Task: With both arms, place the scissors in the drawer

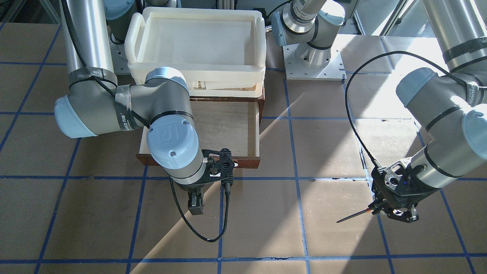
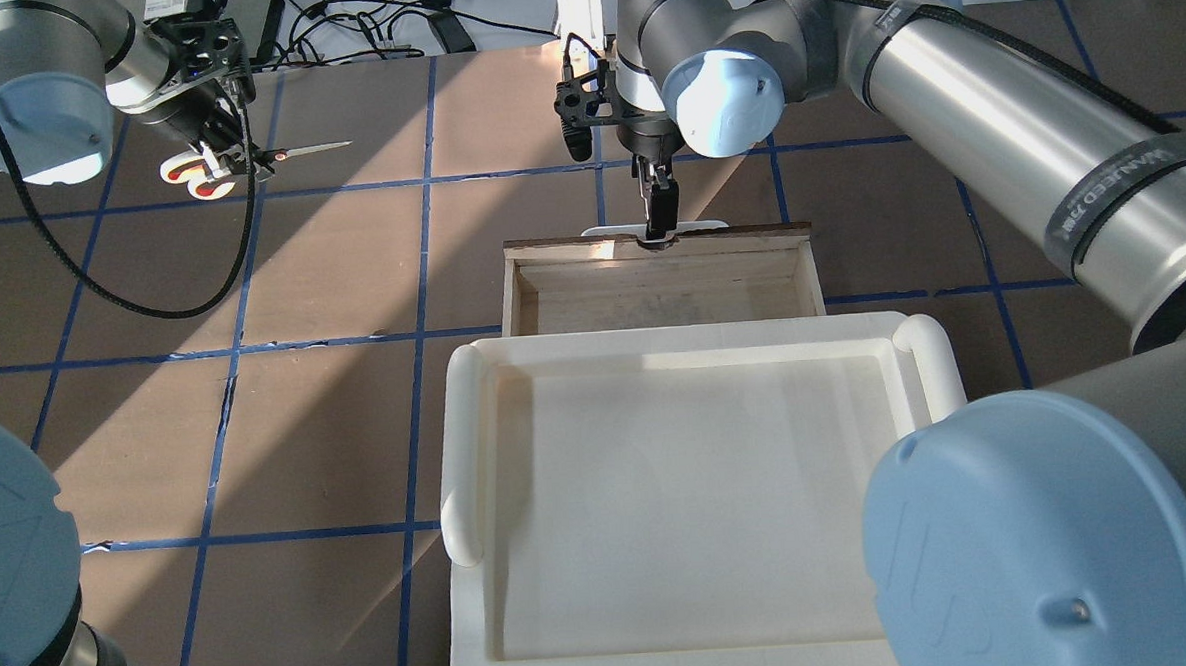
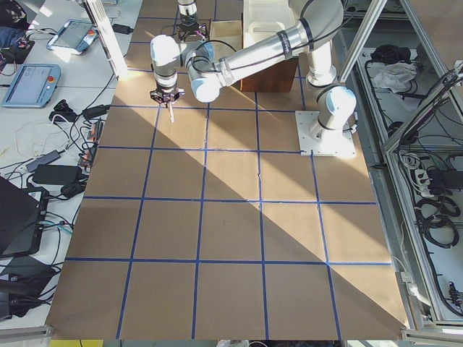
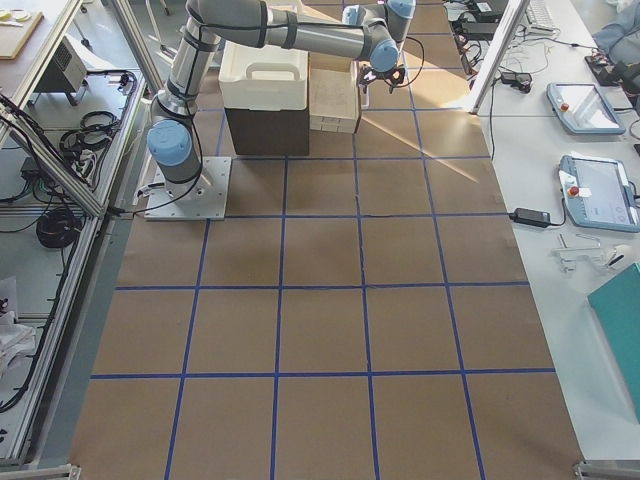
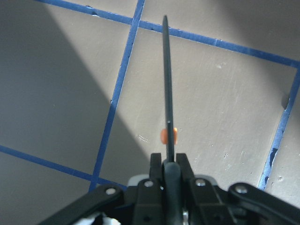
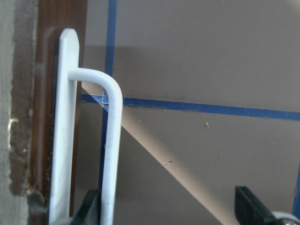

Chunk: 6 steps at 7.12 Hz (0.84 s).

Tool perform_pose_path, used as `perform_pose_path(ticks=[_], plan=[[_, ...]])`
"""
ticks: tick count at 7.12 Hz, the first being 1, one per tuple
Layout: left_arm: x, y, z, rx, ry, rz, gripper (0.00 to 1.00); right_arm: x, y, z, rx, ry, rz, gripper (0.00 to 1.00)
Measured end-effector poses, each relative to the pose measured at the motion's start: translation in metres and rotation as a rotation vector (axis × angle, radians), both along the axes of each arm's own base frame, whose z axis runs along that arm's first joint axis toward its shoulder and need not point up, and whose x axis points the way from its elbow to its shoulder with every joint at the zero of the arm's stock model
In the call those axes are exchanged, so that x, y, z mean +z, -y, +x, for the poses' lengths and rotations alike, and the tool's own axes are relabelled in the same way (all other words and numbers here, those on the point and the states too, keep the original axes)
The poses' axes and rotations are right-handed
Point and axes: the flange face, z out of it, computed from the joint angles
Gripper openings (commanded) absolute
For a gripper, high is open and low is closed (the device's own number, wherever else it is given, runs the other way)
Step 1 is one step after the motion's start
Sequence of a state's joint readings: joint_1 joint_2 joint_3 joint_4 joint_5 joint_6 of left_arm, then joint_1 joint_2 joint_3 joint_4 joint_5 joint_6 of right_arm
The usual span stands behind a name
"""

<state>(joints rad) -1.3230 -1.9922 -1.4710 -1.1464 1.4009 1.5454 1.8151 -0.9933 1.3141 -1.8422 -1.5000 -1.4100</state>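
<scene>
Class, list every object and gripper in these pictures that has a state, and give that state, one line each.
Scissors: blades closed, held at the handle end.
Left gripper: shut on the scissors.
Drawer: pulled open, visible part empty.
Right gripper: open, its fingers either side of the drawer's white handle, not clamped.
Tray: empty.

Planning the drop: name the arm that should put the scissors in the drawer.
Left. The left claw grips the scissors, and the drawer stands open. The right claw is open at the handle, holding nothing.
</scene>
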Motion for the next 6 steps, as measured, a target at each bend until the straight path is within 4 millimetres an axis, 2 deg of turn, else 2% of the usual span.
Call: perform_pose_path(ticks=[3, 4, 6], plan=[[0.015, -0.011, -0.045, -0.041, -0.006, 0.022, 0.00, 0.011, 0.003, -0.003, -0.020, 0.020, -0.008, 1.00], [0.018, -0.016, -0.062, -0.055, -0.009, 0.033, 0.00, 0.026, 0.002, -0.011, -0.036, 0.038, -0.013, 1.00], [0.024, -0.030, -0.103, -0.092, -0.011, 0.047, 0.00, 0.080, -0.011, -0.040, -0.106, 0.049, -0.018, 1.00]])
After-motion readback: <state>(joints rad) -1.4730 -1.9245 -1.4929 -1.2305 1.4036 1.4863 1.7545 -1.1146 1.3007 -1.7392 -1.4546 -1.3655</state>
